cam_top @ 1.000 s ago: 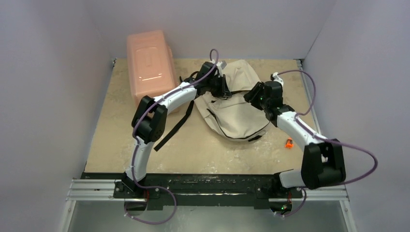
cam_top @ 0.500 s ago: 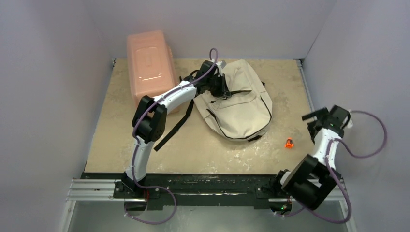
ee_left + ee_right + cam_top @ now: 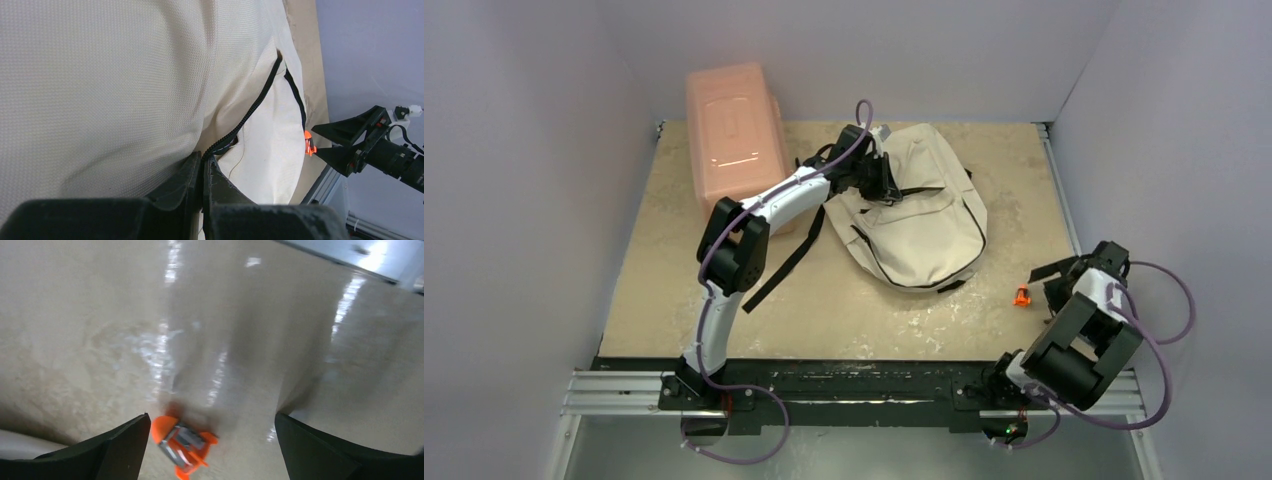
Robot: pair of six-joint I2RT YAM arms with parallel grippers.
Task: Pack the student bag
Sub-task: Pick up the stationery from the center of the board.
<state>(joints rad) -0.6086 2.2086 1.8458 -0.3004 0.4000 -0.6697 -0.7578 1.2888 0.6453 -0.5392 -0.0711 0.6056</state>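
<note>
Top external, pink box (image 3: pixel 734 130), left jaws gripping student bag (image 3: pixel 924 225), right jaws apart near orange clip (image 3: pixel 1022 296)

White arms (image 3: pixel 786 194), black joints (image 3: pixel 736 245), looping purple cables (image 3: pixel 864 112).

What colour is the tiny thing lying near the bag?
The tiny thing is bright orange with a grey middle, clearest in the right wrist view.

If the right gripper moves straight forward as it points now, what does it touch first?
Probably the small orange object, just ahead of the open right gripper; depth is unclear.
</note>
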